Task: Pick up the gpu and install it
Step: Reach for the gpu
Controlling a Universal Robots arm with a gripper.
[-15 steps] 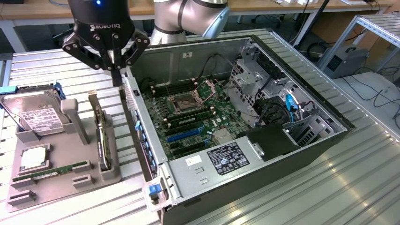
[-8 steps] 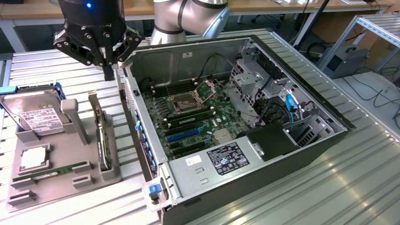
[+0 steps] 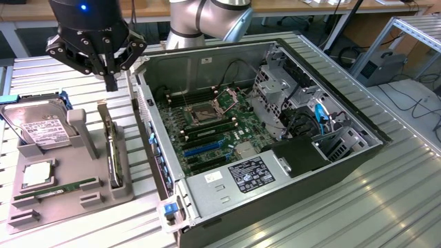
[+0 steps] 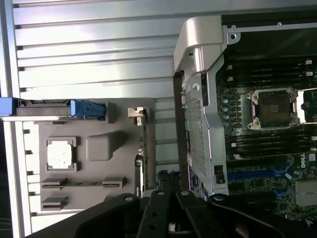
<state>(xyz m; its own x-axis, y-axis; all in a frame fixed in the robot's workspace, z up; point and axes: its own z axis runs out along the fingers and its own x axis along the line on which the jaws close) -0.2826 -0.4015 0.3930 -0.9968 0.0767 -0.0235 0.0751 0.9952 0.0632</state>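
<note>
Pincer [image 3: 110, 85] hangs empty, fingers together, above the gpu [image 3: 110, 150], propped on edge in a gray holder [image 3: 69, 204], apparently for easy grasping.

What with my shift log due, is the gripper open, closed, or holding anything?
Gripper: closed, holding nothing; the gpu stands unheld in the gray tray.

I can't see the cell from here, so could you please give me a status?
Gripper shut, empty, above the tray's far end. Gpu on edge in tray, not yet picked. Case close beside it.
</note>
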